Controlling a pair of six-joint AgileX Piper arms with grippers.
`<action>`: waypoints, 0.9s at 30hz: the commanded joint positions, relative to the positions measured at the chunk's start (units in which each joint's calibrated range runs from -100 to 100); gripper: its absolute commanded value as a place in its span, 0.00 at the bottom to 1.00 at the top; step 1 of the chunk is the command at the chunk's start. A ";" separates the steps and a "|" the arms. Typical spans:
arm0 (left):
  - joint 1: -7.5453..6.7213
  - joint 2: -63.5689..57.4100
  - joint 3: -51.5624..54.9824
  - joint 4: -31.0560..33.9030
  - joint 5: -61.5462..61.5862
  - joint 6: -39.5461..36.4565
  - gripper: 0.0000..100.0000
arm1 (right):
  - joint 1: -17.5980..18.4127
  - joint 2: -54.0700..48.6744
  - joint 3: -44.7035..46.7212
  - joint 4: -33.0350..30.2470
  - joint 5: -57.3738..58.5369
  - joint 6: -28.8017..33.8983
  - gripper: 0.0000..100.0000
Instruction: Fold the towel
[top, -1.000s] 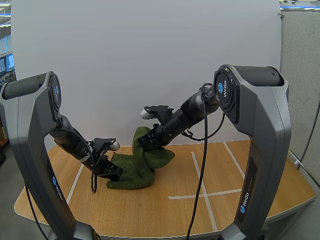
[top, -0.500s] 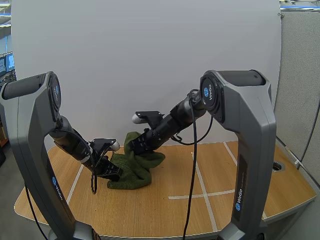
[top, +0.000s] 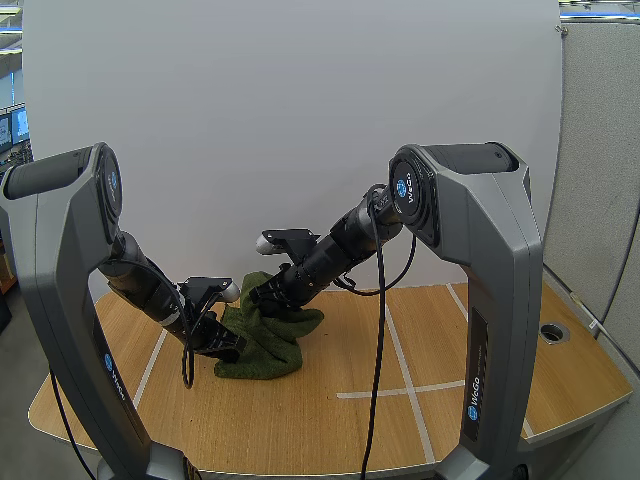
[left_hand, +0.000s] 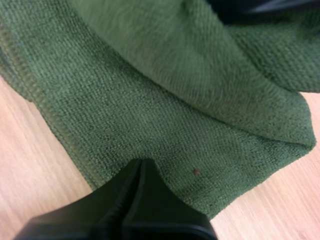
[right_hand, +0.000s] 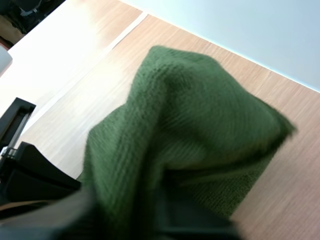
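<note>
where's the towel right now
In the high view the towel lies on the table left of centre, between the two claws: the left claw pinches its near-left edge and the right claw holds its far part raised.

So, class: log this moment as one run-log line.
left fingers: shut on towel edge | right fingers: shut on towel, raised | fold: unfinished

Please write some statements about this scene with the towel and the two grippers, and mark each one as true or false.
1. The towel is green. True.
2. The towel lies flat and fully spread. False: it is bunched, and the right gripper holds part of it up.
3. The left gripper has its fingers wide apart. False: they lie together, tips at the towel.
4. White lines cross the wooden table. True.
</note>
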 joint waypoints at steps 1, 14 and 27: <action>-0.12 0.22 0.85 0.25 1.00 0.40 0.00 | 0.02 -0.15 -0.42 0.80 0.15 0.92 0.85; -0.12 0.22 0.85 0.47 0.83 0.50 0.00 | -0.70 -7.82 -3.28 -5.54 -0.73 5.01 0.93; -0.12 0.22 0.85 0.46 0.46 0.50 0.00 | -11.44 -10.25 -3.59 -13.96 3.88 7.28 0.87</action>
